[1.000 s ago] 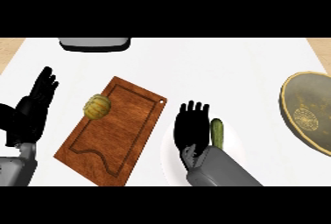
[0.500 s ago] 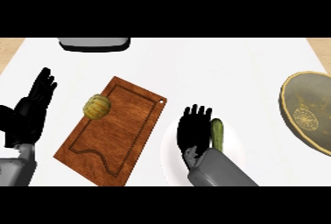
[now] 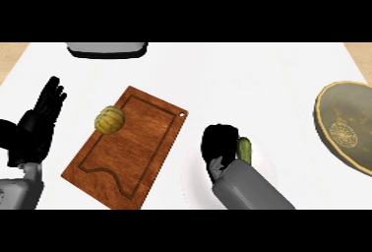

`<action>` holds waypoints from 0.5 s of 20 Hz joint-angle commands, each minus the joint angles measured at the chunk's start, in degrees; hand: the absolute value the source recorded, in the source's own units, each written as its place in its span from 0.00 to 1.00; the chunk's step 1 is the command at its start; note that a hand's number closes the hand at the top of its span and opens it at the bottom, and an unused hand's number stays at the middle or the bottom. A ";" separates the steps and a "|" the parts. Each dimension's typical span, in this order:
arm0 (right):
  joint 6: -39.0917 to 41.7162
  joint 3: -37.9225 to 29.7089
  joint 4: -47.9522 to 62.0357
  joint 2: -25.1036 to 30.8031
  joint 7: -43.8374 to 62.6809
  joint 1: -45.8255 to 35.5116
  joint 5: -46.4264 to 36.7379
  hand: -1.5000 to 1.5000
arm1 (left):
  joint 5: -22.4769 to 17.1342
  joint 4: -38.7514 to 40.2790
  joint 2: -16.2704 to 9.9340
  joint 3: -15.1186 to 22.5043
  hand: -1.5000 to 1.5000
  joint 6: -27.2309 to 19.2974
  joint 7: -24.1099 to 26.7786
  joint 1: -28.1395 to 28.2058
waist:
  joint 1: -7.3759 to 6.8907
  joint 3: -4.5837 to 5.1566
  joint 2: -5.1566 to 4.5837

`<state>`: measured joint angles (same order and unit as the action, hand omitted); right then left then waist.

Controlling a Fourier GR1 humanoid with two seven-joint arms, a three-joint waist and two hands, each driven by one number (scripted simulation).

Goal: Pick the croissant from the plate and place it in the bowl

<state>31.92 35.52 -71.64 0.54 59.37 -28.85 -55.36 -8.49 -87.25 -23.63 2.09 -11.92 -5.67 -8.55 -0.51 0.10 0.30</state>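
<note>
The croissant [image 3: 245,150], a small olive-green piece, lies on a white plate [image 3: 267,160] that hardly stands out from the white counter. My right hand [image 3: 218,145] sits low over the plate just left of the croissant, fingers curled down, its right edge against the croissant and covering part of it. I do not see the fingers wrapped round it. The bowl [image 3: 349,125], dark with a golden rim, stands at the right edge of the head view. My left hand [image 3: 40,123] rests open at the far left, fingers up.
A brown wooden cutting board [image 3: 131,147] lies slanted between the two hands, with a round yellowish fruit [image 3: 109,119] on its upper left edge. A grey container [image 3: 107,49] sits at the back of the counter.
My right hand has drawn down slightly and its fingers have gone from straight to curled beside the croissant. The croissant, the left hand and the board have not moved.
</note>
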 commanded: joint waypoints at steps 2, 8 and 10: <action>-5.10 0.10 5.57 -0.51 -2.35 0.70 -1.77 1.00 | 0.58 2.36 0.63 -2.80 0.50 2.79 3.19 1.67 | 0.22 -0.10 -0.35; -6.70 -1.00 9.46 -0.49 -3.26 -3.02 -1.31 1.00 | 1.50 0.33 0.73 -3.89 0.50 3.34 0.36 0.63 | 0.11 -0.10 -0.35; -9.11 2.05 8.54 -0.49 -2.54 -1.85 -1.58 1.00 | 1.41 -3.56 0.14 -4.00 0.50 3.86 -2.43 1.95 | -0.07 -0.11 -0.30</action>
<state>27.33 36.23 -66.70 1.01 56.20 -31.43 -55.98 -6.84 -87.73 -22.51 -0.59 -9.45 -5.52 -7.24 -0.32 0.50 1.00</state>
